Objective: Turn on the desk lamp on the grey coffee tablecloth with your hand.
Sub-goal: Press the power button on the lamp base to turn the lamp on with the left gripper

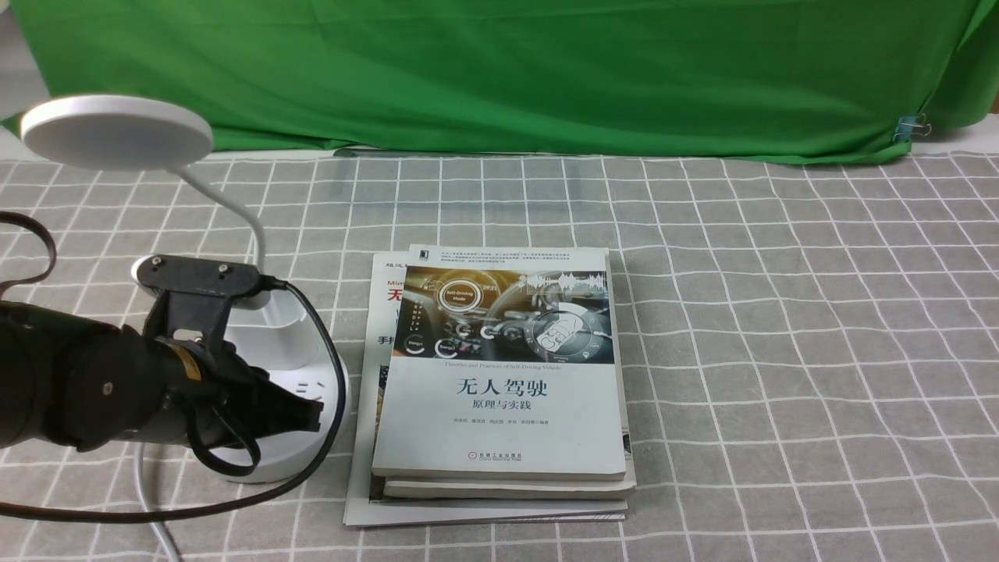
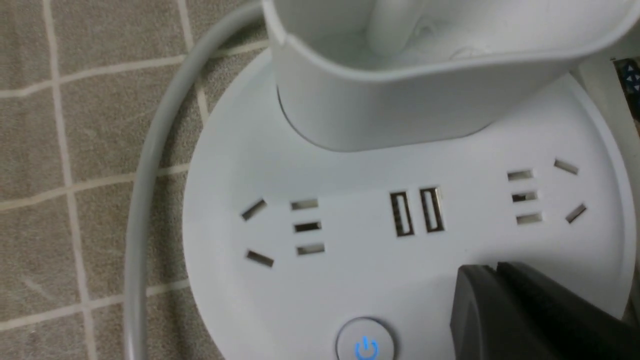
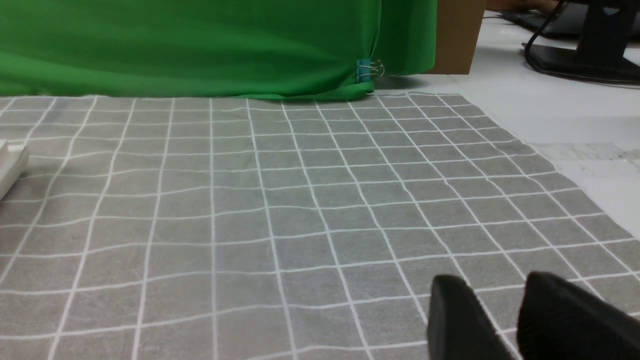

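Note:
The white desk lamp stands at the left on the grey coffee tablecloth point(image 1: 780, 312). Its disc head point(image 1: 117, 131) looks unlit above the bendy neck point(image 1: 248, 215). My left gripper point(image 1: 308, 414) is shut and empty, its tip low over the round base point(image 1: 332, 390). In the left wrist view the shut gripper point(image 2: 492, 270) sits on the base point(image 2: 350, 280) beside a round button with a blue power sign point(image 2: 365, 345). The cup point(image 2: 400, 100) and USB sockets point(image 2: 417, 210) lie beyond. A second button is hidden. My right gripper point(image 3: 495, 282) is open over bare cloth point(image 3: 250, 200).
A stack of books point(image 1: 499, 375) lies right next to the lamp base. The lamp's white cord point(image 2: 145, 200) curves round the base to the front edge point(image 1: 152, 507). The green backdrop point(image 1: 499, 70) hangs behind. White table point(image 3: 575, 115) lies beyond the cloth's right edge.

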Available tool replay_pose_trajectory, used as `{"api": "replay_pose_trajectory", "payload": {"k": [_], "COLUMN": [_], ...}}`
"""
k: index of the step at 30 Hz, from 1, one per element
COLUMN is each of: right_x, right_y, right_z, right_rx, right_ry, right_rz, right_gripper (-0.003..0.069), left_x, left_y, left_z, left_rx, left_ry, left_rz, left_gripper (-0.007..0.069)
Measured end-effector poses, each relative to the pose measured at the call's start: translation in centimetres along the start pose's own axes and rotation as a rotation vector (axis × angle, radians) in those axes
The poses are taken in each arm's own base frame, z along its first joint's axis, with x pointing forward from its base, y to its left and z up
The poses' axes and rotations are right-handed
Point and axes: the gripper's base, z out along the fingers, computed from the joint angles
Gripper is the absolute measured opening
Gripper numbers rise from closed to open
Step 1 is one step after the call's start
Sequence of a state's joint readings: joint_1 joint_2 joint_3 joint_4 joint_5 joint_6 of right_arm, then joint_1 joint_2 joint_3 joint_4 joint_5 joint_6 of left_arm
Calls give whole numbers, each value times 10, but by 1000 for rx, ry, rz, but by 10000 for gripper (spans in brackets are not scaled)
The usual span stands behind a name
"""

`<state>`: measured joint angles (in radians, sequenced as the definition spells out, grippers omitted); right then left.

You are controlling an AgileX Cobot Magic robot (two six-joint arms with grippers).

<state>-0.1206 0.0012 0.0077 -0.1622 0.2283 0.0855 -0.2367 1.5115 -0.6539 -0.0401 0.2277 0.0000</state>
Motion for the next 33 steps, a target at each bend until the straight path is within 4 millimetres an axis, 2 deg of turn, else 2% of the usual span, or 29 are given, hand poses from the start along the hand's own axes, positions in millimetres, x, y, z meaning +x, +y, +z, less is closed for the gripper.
{"api": "replay_pose_trajectory", "payload": {"k": [10, 20, 26, 33], "right_x": [0, 0, 0, 0], "right_y": [0, 0, 0, 0], "right_z": [0, 0, 0, 0], "right_rx": [0, 0, 0, 0], "right_ry": [0, 0, 0, 0], "right_rz": [0, 0, 0, 0], "right_gripper": [245, 245, 245, 245], "left_x": [0, 1, 3, -6], "left_y": [-9, -9, -9, -10], "left_z": [0, 0, 8, 11], "left_rx": [17, 17, 17, 19], "left_ry": [1, 1, 11, -3], "left_rz": [32, 36, 30, 26], "left_gripper": [4, 4, 4, 4]}}
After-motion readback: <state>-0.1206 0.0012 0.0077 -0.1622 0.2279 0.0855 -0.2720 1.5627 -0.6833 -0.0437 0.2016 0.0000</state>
